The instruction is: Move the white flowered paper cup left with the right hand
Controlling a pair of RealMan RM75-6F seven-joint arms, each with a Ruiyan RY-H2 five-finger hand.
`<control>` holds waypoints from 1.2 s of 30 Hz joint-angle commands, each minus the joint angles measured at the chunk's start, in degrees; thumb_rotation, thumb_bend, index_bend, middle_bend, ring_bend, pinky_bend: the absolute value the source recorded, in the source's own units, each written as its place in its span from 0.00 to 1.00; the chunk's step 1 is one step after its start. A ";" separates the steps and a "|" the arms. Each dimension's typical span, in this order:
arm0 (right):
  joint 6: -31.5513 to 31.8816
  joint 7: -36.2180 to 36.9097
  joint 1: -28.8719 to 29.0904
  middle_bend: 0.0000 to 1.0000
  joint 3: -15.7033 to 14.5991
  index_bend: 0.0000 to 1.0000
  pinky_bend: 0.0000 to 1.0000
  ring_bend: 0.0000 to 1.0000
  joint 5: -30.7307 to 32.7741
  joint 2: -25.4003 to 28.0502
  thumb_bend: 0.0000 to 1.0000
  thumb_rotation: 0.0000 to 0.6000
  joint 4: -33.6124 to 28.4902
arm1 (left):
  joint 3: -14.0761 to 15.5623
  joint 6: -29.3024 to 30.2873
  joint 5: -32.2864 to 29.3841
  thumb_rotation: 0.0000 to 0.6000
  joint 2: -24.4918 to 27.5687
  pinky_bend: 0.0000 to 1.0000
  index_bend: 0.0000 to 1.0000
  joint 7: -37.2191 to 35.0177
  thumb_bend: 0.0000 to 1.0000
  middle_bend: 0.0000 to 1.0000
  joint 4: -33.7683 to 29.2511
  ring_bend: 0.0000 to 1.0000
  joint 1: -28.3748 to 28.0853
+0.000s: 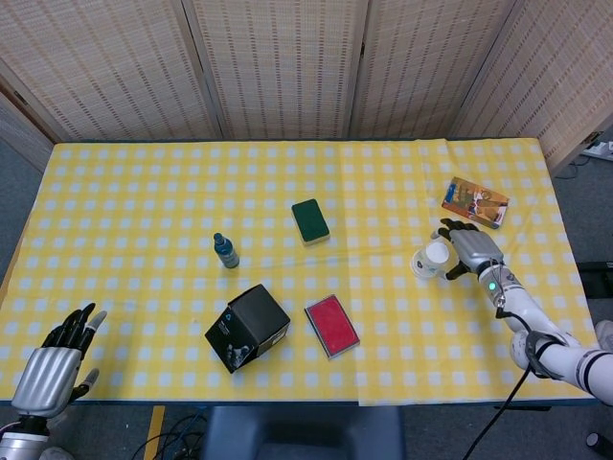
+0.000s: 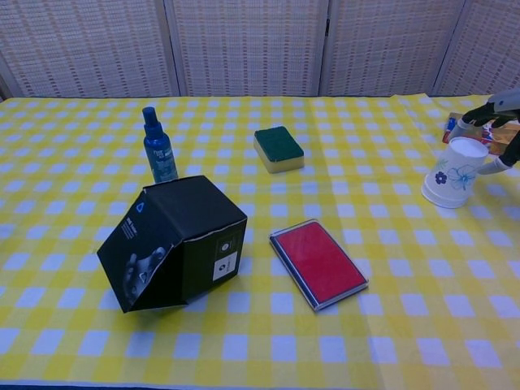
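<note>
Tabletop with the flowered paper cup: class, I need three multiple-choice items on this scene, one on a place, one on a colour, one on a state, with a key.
1. What lies just beyond the right hand, toward the far right of the table?
A. a colourful packet
B. the spray bottle
C. the black box

2. What colour is the top of the sponge?
A. red
B. green
C. white

3. How does the paper cup stand?
A. upright, mouth up
B. crushed flat
C. upside down, base up

Key: 1 A, the colourful packet lies past the right hand. 2 B, the sponge shows a green top over a yellow body. 3 C, the paper cup sits wide rim down on the table, narrow base up.
</note>
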 commanded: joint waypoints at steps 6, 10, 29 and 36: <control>0.93 -0.19 -0.14 0.00 0.23 0.25 0.00 0.00 -0.35 -0.13 0.26 1.00 -0.17 | 0.04 0.30 0.23 1.00 0.07 0.23 0.02 0.01 0.32 0.00 -0.04 0.00 0.14; 1.58 -0.51 -0.21 0.01 0.27 0.28 0.00 0.00 -0.16 -0.48 0.27 1.00 0.08 | 0.00 0.37 0.16 1.00 0.03 0.23 0.02 0.18 0.32 0.00 -0.02 0.00 0.19; 7.25 -1.83 -1.14 0.05 2.74 0.35 0.00 0.00 0.13 2.71 0.31 1.00 -6.63 | 0.23 0.69 1.36 1.00 -0.24 0.23 0.02 0.13 0.32 0.00 0.37 0.00 0.27; 11.03 -1.25 -2.40 0.05 5.07 0.35 0.00 0.00 -2.12 9.86 0.31 1.00 -16.63 | 0.29 0.12 1.30 1.00 -0.89 0.23 0.02 1.14 0.32 0.00 0.31 0.00 0.07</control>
